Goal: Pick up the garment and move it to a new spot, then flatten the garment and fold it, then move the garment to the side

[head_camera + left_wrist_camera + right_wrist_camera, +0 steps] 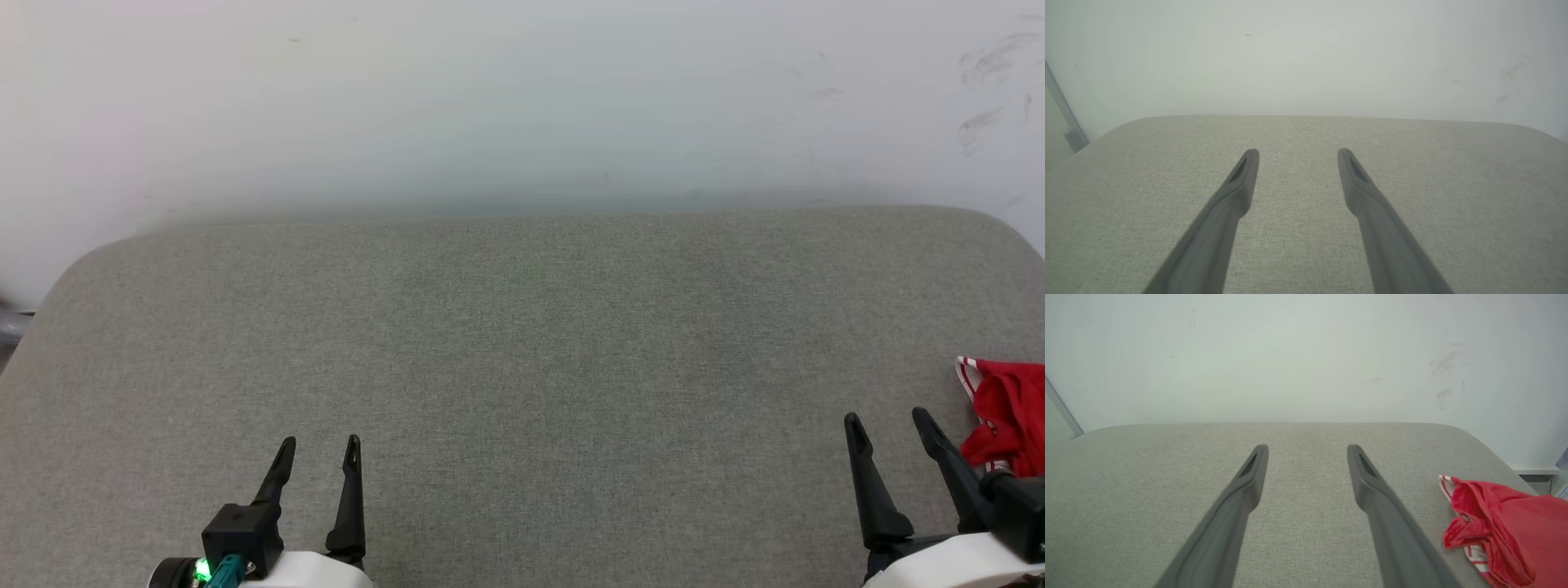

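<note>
Fingers of the left pincer (320,441) are held spread and empty at 7 o'clock over the grey desk (522,327). The right pincer (887,416) is likewise spread at 5 o'clock, nothing gripped. The garment (1008,408) is bunched at 4 o'clock, just beside it.

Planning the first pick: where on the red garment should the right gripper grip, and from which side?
Probably the bunched fold on the left edge of the garment, approached from its left by the open right gripper. The garment lies crumpled at the right edge of the grey surface, and that fold stands proud, nearest the gripper.
</note>
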